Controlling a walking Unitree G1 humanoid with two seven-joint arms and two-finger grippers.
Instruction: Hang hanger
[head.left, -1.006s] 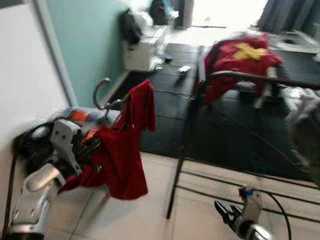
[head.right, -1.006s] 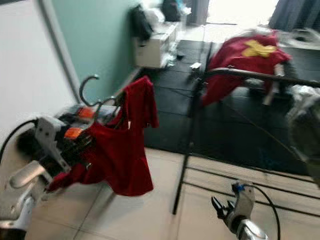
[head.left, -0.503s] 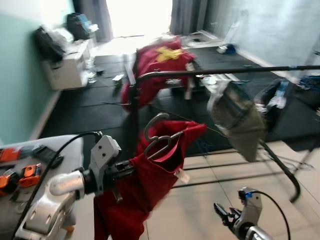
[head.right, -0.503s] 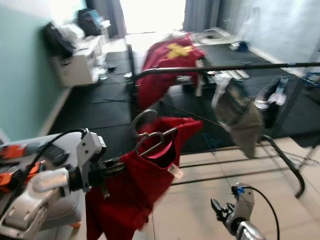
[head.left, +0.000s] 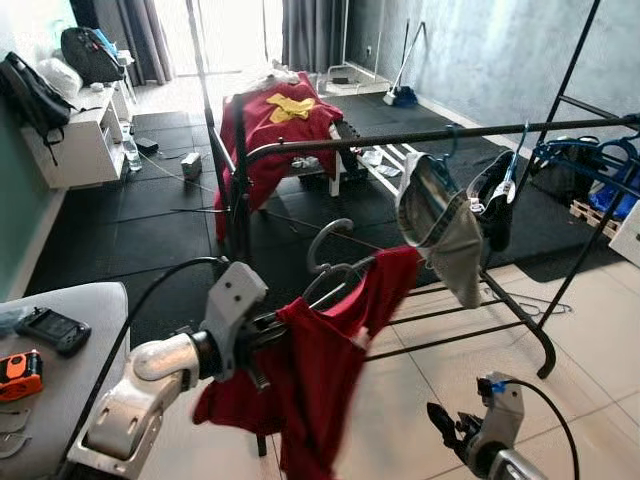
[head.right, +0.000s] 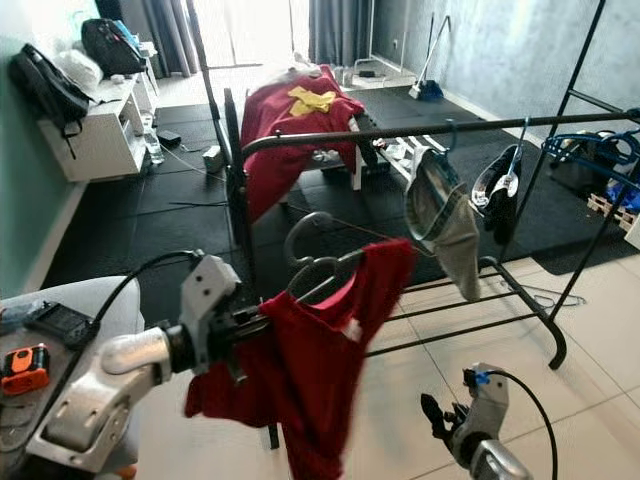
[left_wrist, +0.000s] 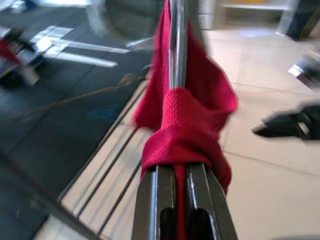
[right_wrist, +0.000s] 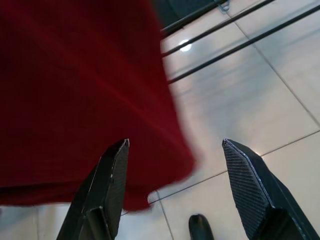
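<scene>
Two end effectors sit low in front of me. My right end effector (head.left: 447, 424) hangs near the tile floor (head.left: 590, 330) with its fingers (right_wrist: 107, 190) spread apart and nothing between them; open tile lies beside it toward the rack's foot. My left end effector (left_wrist: 175, 192) is raised at mid height, fingers pressed together on the hanger (head.left: 330, 275) through a fold of the red shirt (head.left: 325, 370) draped over it. I see the hanger's long axis running away from the fingers, up and toward the rack, with its silver hook (head.left: 322, 240) at the middle, curling upward. The hook is short of the rail (head.left: 420, 135) and below it, not touching. At my left edge a grey surface (head.left: 85, 320) carries a black handset (head.left: 52, 330) and an orange tool (head.left: 18, 372). Beyond the shirt the black rack crosses my view; a grey garment (head.left: 440, 225) hangs from its rail, and the stretch of rail left of that is bare. Farther back, a red cloth (head.left: 270, 125) lies over a frame on the dark mat, and a white shelf (head.left: 75, 145) stands by the left wall.
</scene>
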